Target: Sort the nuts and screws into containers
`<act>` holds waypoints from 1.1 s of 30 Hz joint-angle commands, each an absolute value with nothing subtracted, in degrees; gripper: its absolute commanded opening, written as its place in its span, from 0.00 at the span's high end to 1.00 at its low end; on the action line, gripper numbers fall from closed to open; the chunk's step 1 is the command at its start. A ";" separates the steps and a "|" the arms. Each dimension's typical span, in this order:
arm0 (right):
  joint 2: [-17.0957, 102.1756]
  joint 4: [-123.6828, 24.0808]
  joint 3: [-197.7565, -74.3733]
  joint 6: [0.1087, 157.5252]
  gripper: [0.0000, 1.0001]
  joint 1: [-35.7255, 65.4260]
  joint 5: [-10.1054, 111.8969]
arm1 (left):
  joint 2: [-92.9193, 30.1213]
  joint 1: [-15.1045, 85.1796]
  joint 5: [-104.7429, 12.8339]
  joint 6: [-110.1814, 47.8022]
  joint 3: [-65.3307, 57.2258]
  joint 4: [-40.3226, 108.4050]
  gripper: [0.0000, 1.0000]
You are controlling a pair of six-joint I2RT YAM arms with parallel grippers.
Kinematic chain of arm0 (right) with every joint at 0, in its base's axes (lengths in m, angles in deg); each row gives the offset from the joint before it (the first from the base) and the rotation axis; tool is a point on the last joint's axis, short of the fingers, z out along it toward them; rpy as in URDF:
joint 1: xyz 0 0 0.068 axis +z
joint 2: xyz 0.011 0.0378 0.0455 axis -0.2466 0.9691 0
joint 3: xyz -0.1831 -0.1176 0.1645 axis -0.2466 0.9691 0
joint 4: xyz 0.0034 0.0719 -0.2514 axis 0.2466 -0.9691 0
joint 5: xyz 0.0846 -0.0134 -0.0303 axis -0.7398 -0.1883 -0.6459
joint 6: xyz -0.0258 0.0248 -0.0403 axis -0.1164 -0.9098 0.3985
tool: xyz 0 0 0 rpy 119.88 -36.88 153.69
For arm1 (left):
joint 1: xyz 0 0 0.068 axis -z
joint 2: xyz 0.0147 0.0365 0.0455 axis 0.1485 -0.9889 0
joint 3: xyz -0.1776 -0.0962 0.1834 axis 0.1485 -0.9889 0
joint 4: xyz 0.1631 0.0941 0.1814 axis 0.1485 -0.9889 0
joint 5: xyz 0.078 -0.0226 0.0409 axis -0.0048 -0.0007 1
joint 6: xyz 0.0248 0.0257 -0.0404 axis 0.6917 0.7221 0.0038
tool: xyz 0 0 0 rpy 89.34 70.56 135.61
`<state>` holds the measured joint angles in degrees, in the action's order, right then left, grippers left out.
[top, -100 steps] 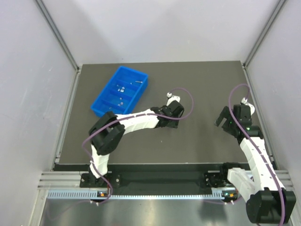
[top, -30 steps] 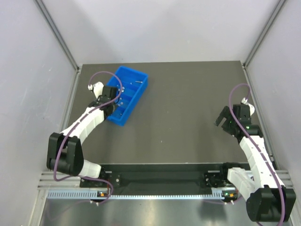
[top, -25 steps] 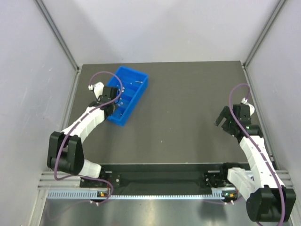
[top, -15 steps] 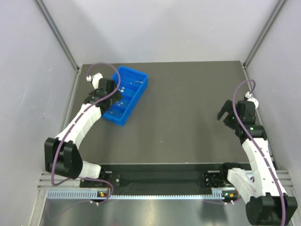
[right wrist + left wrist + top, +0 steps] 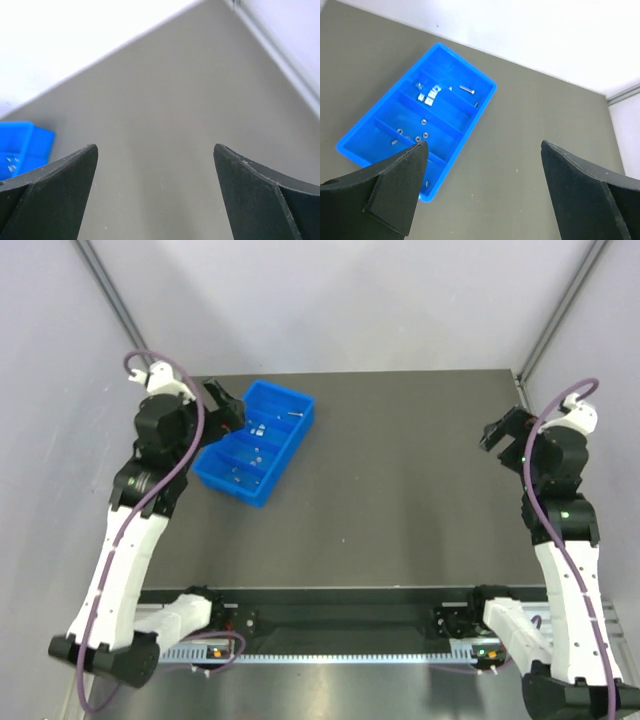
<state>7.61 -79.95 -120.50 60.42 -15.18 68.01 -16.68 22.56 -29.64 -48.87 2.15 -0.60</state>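
Observation:
The blue tray (image 5: 303, 426) lies at the table's back left; it also shows in the left wrist view (image 5: 487, 102) and at the left edge of the right wrist view (image 5: 20, 150). A screw (image 5: 466, 89) and small metal pieces lie in its far compartment, several nuts (image 5: 418, 138) in a middle one, and a few small pieces in the nearest. My left gripper (image 5: 225, 406) is raised high beside the tray's left end, open and empty. My right gripper (image 5: 503, 432) is raised near the right edge, open and empty.
The dark table mat (image 5: 400, 470) ends at grey walls at the back and sides. A metal rail (image 5: 280, 55) runs along the mat's right edge. Purple cables loop from both wrists.
Both arms have risen and drawn back. My left gripper lifted off the tray toward the back left. My right gripper lifted toward the right wall.

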 commanded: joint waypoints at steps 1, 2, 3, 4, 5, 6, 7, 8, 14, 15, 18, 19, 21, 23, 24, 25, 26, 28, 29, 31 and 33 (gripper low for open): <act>4.63 -78.56 -125.02 64.61 0.00 -15.16 68.83 | -9.45 22.34 -29.52 -47.47 -2.54 -3.65 0.01; 4.00 -78.74 -125.20 65.06 0.00 -15.16 68.38 | -7.69 22.34 -27.78 -47.73 -4.14 -3.75 0.01; 2.26 -78.82 -125.21 65.33 0.00 -15.16 67.86 | -4.11 22.34 -27.15 -48.26 -5.72 -4.09 0.01; 1.28 -78.74 -124.34 65.68 0.00 -15.16 67.33 | -2.33 22.34 -26.97 -48.44 -9.04 -4.10 0.01; 0.23 -78.65 -123.54 65.85 0.00 -15.16 67.15 | -0.48 22.34 -27.14 -48.87 -10.73 -3.75 0.01; -2.04 -78.39 -122.58 65.77 0.00 -15.16 66.98 | 3.01 22.34 -27.49 -49.40 -12.22 -3.92 0.01; -3.20 -78.12 -120.13 65.25 0.00 -15.16 67.15 | 4.79 22.34 -27.50 -50.01 -15.02 -3.83 0.01; -4.43 -77.69 -118.80 64.81 0.00 -15.16 67.24 | 6.46 22.34 -27.41 -51.41 -16.44 -3.66 0.01; -13.22 -77.42 -107.99 61.73 0.00 -15.16 62.24 | 17.98 22.34 -26.79 -55.20 -25.50 -5.15 0.01; -15.06 -77.68 -105.89 61.38 0.00 -15.16 60.58 | 20.08 22.34 -26.62 -55.21 -27.16 -5.67 0.01; -18.31 -78.64 -103.42 60.50 0.00 -15.16 58.98 | 22.90 22.34 -25.83 -55.47 -29.11 -7.17 0.01; -19.02 -78.91 -102.10 60.06 0.00 -15.16 58.72 | 23.26 22.34 -25.65 -55.30 -29.98 -7.43 0.01; -20.60 -79.00 -100.95 59.88 0.00 -15.16 58.71 | 23.88 22.34 -24.86 -54.94 -31.04 -8.05 0.01; -20.96 -78.74 -100.16 59.70 0.00 -15.16 58.71 | 24.23 22.42 -24.25 -54.59 -31.66 -8.32 0.01; -20.88 -78.56 -99.98 59.70 0.00 -15.16 58.80 | 24.14 22.42 -24.25 -54.68 -32.10 -8.14 0.01; -20.70 -78.47 -99.72 59.53 0.00 -15.16 58.80 | 24.14 22.42 -24.25 -54.50 -32.19 -8.05 0.01; -20.35 -78.47 -99.72 59.62 0.00 -15.16 58.71 | 24.06 22.42 -24.33 -54.50 -32.36 -8.05 0.01; -19.65 -78.65 -99.98 59.79 0.00 -15.16 58.71 | 24.06 22.42 -24.68 -54.50 -32.54 -7.79 0.01; -19.38 -78.91 -100.16 59.88 0.00 -15.16 58.71 | 24.06 22.42 -24.86 -54.33 -32.54 -7.70 0.01; -18.86 -79.09 -100.51 60.32 0.00 -15.16 58.80 | 24.06 22.34 -24.95 -54.33 -32.71 -7.61 0.01; -19.03 -79.26 -100.60 60.49 0.00 -15.16 58.71 | 23.88 22.42 -25.12 -54.33 -32.80 -7.44 0.01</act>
